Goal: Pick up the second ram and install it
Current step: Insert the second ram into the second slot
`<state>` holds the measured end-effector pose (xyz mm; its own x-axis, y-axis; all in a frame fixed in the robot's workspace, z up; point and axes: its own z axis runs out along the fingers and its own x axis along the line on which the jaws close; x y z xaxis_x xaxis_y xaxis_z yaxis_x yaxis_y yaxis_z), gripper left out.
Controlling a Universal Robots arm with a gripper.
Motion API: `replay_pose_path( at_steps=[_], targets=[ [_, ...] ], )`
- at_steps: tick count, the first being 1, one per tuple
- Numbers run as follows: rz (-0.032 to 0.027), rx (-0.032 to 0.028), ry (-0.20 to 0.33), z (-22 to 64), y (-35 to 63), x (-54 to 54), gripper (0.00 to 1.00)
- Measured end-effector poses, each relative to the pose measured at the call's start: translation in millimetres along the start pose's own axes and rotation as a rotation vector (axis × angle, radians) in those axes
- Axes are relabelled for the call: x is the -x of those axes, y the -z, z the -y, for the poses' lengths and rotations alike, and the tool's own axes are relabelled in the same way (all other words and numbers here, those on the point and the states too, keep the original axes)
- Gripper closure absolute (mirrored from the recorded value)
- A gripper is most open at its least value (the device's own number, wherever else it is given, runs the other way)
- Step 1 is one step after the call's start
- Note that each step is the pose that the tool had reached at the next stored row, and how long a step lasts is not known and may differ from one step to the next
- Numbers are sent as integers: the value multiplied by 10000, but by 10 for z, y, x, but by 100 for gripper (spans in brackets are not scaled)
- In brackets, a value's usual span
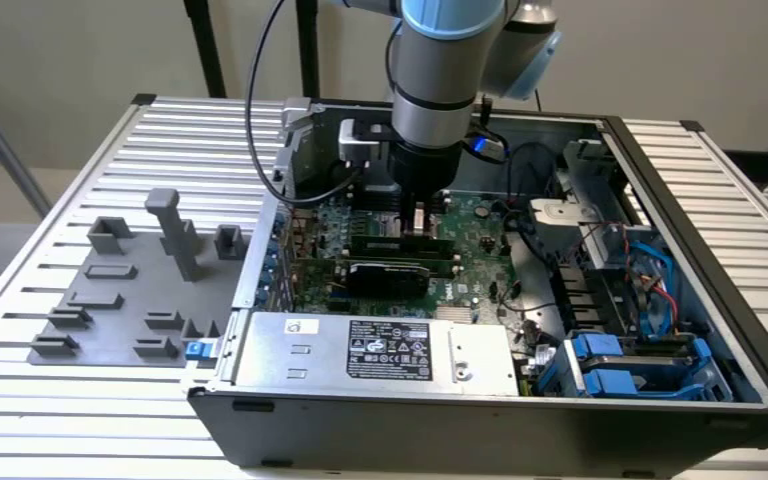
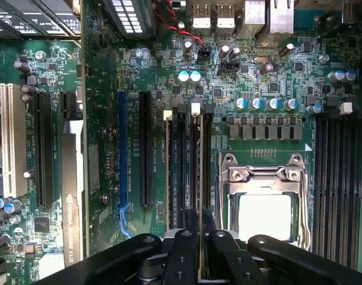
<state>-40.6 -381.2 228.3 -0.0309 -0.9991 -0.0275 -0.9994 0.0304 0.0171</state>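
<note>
My gripper (image 1: 418, 222) reaches down into the open computer case, just above the green motherboard (image 1: 471, 215). In the wrist view its two black fingers (image 2: 184, 249) stand almost together. A thin edge runs between them, which I take for the second ram (image 2: 198, 196), seen end-on from above. This stick lies in line with the slot that has a white latch (image 2: 196, 108), one of a group of parallel memory slots beside the processor socket (image 2: 264, 214). I cannot tell how deep the stick sits in the slot.
A black graphics card (image 1: 391, 272) lies across the board just in front of the gripper. The silver power supply (image 1: 371, 350) fills the front of the case, with blue drive cages (image 1: 624, 365) at the exterior view's right. A grey parts fixture (image 1: 117, 300) sits on the table at the left.
</note>
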Motion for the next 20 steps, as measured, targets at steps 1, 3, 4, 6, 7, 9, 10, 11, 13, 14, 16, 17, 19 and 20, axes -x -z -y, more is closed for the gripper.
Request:
replay_pose_path(
  at_steps=[1,3,4,6,7,9,10,11,13,14,16,17,19,20],
  targets=[
    [-2,0,0,0,0,0,86],
    [-10,0,5,0,0,-3,86],
    [-16,0,8,0,0,-4,86],
    [-25,-1,14,0,0,-8,86],
    [-30,0,17,1,0,-9,86],
    [-37,0,25,1,-1,-11,86],
    [-40,1,28,1,-2,-12,86],
    [-38,-3,32,1,-5,-12,86],
    [-37,-23,36,2,-16,-12,86],
    [-38,-38,36,1,-22,-13,86],
    [-37,-66,37,1,-34,-13,86],
    [-38,-74,38,2,-37,-13,86],
    [-38,-80,38,1,-41,-13,86],
    [-36,-81,38,-1,-43,-13,86]
  ],
)
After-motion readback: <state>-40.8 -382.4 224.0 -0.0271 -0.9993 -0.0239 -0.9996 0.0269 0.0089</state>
